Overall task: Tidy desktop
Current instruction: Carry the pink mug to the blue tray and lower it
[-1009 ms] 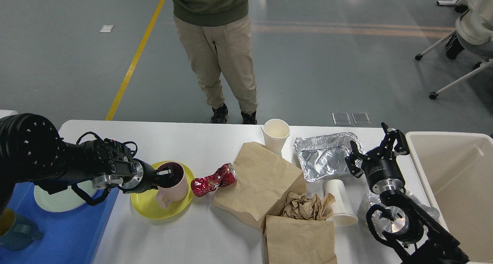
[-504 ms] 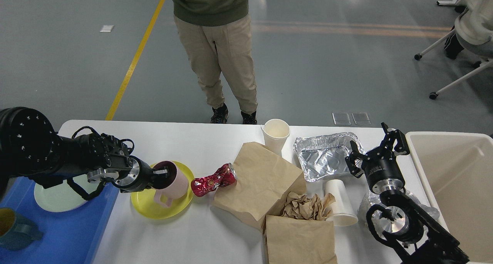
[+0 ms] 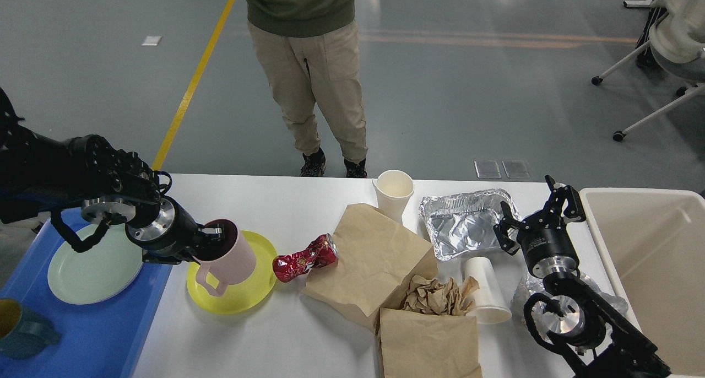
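Note:
The white desktop (image 3: 286,201) holds a yellow plate (image 3: 242,295), a crushed red can (image 3: 305,255), brown paper bags (image 3: 372,257), crumpled paper (image 3: 435,296), two white paper cups (image 3: 394,190) (image 3: 484,287) and a foil tray (image 3: 468,223). My left gripper (image 3: 212,236) is shut on the rim of a pink mug (image 3: 226,257) and holds it tilted, lifted off the yellow plate. My right gripper (image 3: 542,212) is open and empty beside the foil tray.
A blue tray (image 3: 93,334) at the left holds a pale green plate (image 3: 93,268) and a teal mug (image 3: 22,328). A beige bin (image 3: 650,268) stands at the right. A person (image 3: 314,64) stands behind the table.
My left gripper has lifted the pink mug off the yellow plate and drawn it left and up. The right arm has not moved.

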